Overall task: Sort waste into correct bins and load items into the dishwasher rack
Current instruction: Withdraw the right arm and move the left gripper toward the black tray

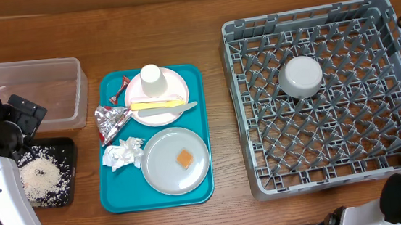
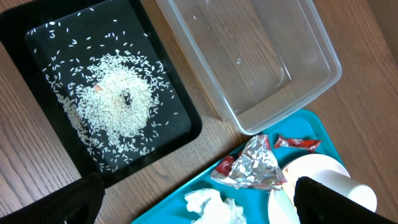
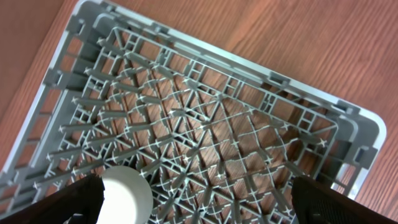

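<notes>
Bright, even light, soft shadows, all views sharp

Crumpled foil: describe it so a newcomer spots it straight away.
Find the teal tray left of the grey rack. Along its left edge, between a red wrapper and the white napkin, lies the foil. It is the only shiny silver wad there.

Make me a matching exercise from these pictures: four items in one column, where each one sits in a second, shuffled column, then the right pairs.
Items
1. white bowl
2. rice grains
3. orange food square
4. small white cup

Places
A. on the grey plate
B. in the black tray
C. upside down in the dishwasher rack
D. on the pinkish-white plate

Pairs: 1-C, 2-B, 3-A, 4-D
</notes>
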Robot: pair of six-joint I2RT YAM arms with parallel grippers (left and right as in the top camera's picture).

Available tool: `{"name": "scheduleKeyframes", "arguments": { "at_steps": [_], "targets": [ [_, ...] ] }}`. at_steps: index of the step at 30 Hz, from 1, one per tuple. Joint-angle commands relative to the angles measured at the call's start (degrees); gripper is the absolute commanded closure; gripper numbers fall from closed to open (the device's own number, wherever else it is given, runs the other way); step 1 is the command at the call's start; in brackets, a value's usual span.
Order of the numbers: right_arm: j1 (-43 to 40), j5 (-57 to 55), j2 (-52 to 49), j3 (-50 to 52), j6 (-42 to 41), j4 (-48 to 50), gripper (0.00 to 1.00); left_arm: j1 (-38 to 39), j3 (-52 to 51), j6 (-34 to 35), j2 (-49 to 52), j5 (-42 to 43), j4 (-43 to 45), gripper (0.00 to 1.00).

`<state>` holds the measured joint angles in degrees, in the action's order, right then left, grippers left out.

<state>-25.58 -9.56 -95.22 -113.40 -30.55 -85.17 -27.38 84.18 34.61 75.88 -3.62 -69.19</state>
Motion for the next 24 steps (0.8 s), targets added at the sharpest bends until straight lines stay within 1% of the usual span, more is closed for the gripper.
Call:
{"name": "scheduleKeyframes", "arguments": {
  "at_steps": [1,22,23,24],
  "targets": [
    [-1.4,4.4,-0.1,-0.5,-1.2,0.2,0.0,0.0,1.5,0.7,-0.2,0.1,0.0,0.0],
    [-1.6,4.3,-0.1,-0.5,-1.2,0.2,0.0,0.0,1.5,0.7,-0.2,0.3,0.1,0.0],
    [-1.6,4.3,-0.1,-0.5,-1.2,0.2,0.0,0.0,1.5,1.8,-0.2,1.2,0.2,0.0],
    [-1.6,4.3,-0.1,-0.5,-1.2,0.2,0.0,0.0,1.5,3.7,-0.2,5.1,0.0,0.0]
  ]
}}
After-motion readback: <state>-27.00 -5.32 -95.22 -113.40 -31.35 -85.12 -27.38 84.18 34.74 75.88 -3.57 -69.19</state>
